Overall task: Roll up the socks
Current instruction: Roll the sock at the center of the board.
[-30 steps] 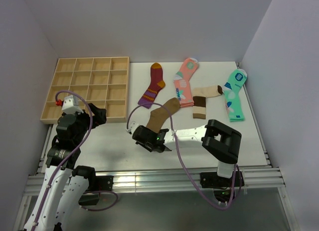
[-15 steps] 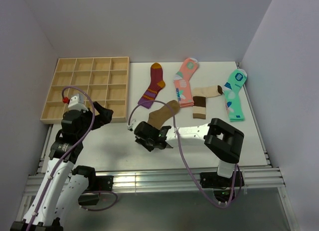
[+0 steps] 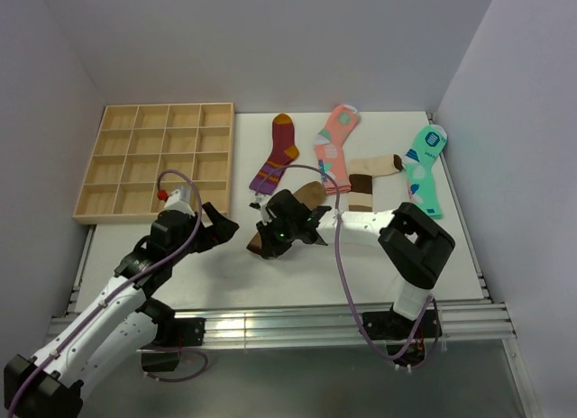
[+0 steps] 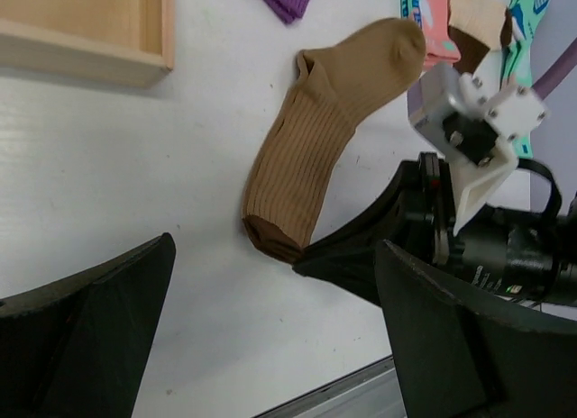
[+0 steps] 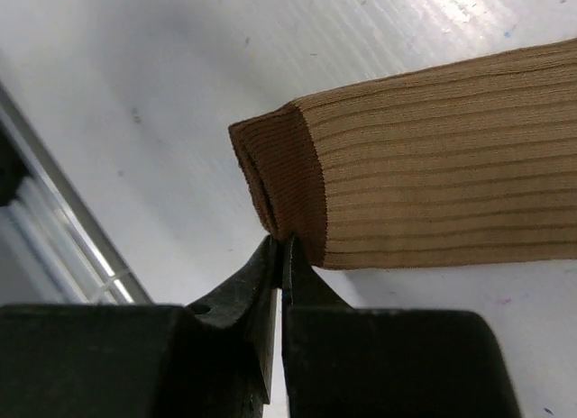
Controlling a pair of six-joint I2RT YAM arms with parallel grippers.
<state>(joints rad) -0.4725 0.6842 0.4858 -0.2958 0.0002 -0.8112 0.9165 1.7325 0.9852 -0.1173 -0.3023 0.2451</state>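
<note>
The white tabletop (image 3: 225, 269) carries a wooden tray (image 3: 149, 216) of small compartments at its far left. The right arm (image 3: 370, 224) reaches leftward across the tabletop, and the left arm (image 3: 117, 292) leans in from the near left.

Five socks lie on the surface. A maroon sock (image 3: 278, 157), a pink sock (image 3: 334, 148) and a mint-green sock (image 3: 424, 170) lie toward the back. The beige sock (image 3: 365, 179) lies between the pink and the green ones. The brown sock (image 4: 315, 148) lies flat near the middle, toe toward the back and darker cuff (image 5: 279, 179) toward the near edge.

The left gripper (image 3: 225, 224) is spread wide and holds nothing. It hangs just left of the brown sock, apart from it. The right gripper (image 5: 281, 256) is clenched, its jaws pressed together on the near corner of the cuff, with a thin edge of fabric apparently nipped between the tips.

From above, the right gripper's body covers the brown sock's leg, leaving only the toe and a bit of the cuff showing. In the left wrist view the beige sock is cut off by the top edge. In the right wrist view the brown sock runs out of frame to the right.
</note>
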